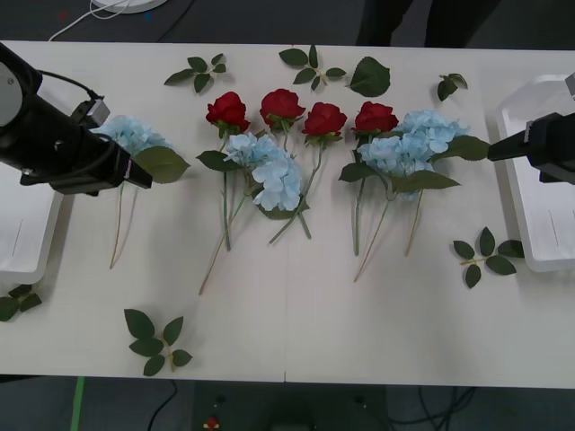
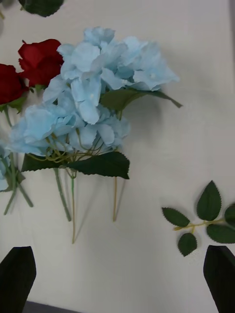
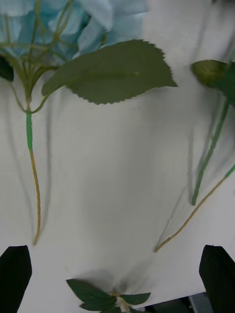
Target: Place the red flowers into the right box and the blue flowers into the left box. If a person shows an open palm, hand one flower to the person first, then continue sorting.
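Both grippers are spread wide and hold nothing: the left gripper [image 3: 117,279] hangs over the table's left part above the leftmost hydrangea's long stem and big leaf, and the right gripper [image 2: 117,279] hangs at the table's right side, near the right box [image 1: 539,256], pointed toward the rightmost hydrangea bunch. Four red flowers [image 1: 282,106] lie in a row across the middle of the white table [image 1: 359,314], blooms toward the far edge, stems running toward the robot. Blue flowers [image 1: 269,171] lie in three groups: one single cluster at the left beside the left arm, one bunch in the middle just under the roses, and one larger bunch at the right, touching the fourth rose; how many separate stems each bunch holds cannot be told. Two white trays sit at the table's ends, the left box [image 1: 22,242] partly hidden by the left arm. Loose leaf sprigs [image 1: 154,341] are scattered around: several along the far edge, one near the right box, one at the near left, and one at the left edge.
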Action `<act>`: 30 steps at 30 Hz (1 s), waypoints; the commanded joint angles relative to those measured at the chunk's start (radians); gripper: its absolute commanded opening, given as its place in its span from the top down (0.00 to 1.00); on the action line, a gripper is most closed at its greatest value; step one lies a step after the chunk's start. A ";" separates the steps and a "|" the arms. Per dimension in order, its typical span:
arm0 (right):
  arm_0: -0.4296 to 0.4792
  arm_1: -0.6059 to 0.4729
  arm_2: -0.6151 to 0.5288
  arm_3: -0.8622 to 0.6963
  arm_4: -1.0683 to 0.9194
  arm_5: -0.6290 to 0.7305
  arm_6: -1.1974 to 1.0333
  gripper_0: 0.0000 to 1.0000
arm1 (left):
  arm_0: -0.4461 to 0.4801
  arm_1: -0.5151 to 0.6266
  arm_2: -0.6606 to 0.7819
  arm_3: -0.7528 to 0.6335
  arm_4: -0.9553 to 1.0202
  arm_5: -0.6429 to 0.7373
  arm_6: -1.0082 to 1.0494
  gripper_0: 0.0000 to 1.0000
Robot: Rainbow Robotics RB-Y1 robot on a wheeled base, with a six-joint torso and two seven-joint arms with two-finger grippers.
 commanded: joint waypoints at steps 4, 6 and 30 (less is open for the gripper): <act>-0.215 0.097 0.199 0.127 0.137 -0.033 -0.131 0.00 | 0.009 0.055 -0.106 0.116 -0.008 -0.159 0.012 0.00; -0.261 0.123 0.248 0.184 0.163 -0.059 -0.137 0.00 | 0.007 0.055 -0.147 0.153 -0.010 -0.257 0.008 0.00; -0.387 0.399 0.360 0.497 0.552 -0.094 -0.155 0.00 | 0.007 0.050 -0.311 0.306 -0.069 -0.579 -0.058 0.00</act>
